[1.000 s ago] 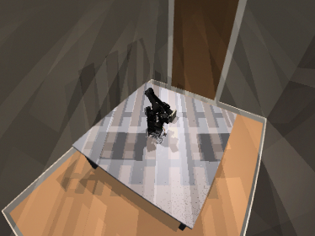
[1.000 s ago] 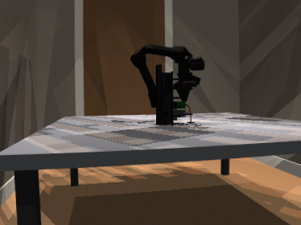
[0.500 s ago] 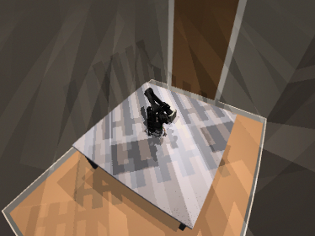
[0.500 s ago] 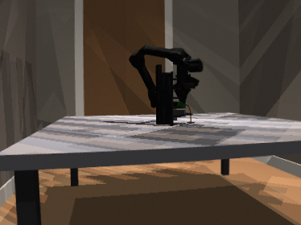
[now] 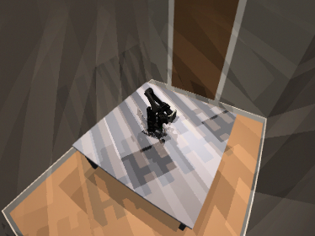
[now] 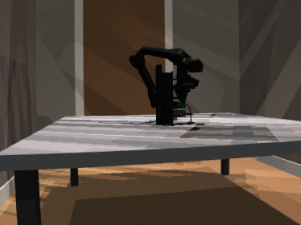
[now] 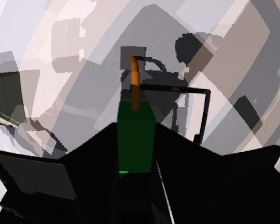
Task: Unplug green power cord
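The green plug [image 7: 136, 142] [image 6: 179, 104] is between the two black fingers of my gripper [image 7: 135, 128]. Both fingers touch its sides, and my gripper is shut on it. The orange cord [image 7: 135, 77] [image 6: 191, 113] leaves the plug's far end and bends down towards the table in the exterior view. A tall black upright body [image 6: 164, 100] with short bars on one side stands next to the plug. The power strip cannot be told apart from the dark shapes there, and whether the plug is still seated is hidden by the fingers.
A small grey block [image 7: 127, 51] lies at the cord's far end. A thin black angled bar [image 7: 206, 112] stands to the right of the plug in the wrist view. The pale table [image 5: 189, 194] [image 6: 80, 142] carries the arm and these things.
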Robot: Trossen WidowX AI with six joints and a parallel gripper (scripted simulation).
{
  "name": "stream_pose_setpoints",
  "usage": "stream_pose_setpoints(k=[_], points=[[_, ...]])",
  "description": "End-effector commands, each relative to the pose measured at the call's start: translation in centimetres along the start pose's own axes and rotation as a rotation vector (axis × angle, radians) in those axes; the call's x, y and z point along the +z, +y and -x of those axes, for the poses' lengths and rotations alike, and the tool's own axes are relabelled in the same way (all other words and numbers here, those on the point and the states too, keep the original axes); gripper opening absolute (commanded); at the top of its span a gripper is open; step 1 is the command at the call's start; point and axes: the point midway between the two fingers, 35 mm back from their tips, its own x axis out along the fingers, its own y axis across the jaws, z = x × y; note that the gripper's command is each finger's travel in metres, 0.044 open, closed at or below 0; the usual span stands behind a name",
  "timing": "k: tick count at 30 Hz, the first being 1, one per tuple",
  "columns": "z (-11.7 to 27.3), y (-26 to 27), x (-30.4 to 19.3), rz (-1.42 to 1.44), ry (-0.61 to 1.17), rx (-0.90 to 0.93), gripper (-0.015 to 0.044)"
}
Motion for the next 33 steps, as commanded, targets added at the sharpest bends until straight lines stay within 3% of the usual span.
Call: stream_pose_setpoints(k=[1,33], points=[[0.0,0.0,0.2,0.001,0.000,0.001,0.0000],[0.6,0.0,5.2,0.002,-0.004,-0.003,0.0000]])
